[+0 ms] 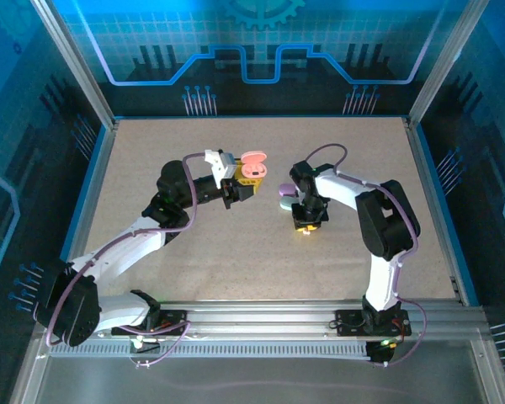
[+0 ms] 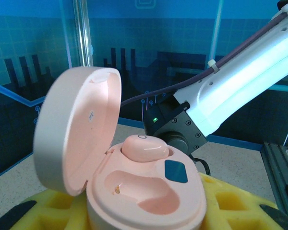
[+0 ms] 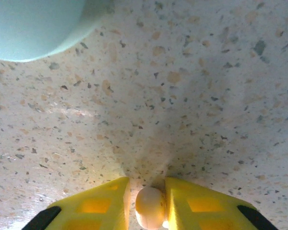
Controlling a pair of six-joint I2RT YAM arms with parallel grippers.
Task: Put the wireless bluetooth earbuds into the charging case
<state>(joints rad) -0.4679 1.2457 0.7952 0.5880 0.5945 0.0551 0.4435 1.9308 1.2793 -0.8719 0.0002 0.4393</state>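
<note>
My left gripper (image 1: 247, 178) is clamped on the pink charging case (image 2: 149, 196), gripping it between its yellow fingers (image 2: 62, 206) with the lid (image 2: 79, 129) swung open. One pink earbud (image 2: 145, 147) sits in the far well, and the near well (image 2: 139, 189) is bare. My right gripper (image 1: 306, 224) is closed almost all the way, still closing on the other earbud (image 3: 150, 206) between its yellow fingertips (image 3: 103, 206) close over the speckled table (image 3: 206, 96), apart from the case, with a pale teal rounded object (image 3: 29, 24) lying just beyond it.
</note>
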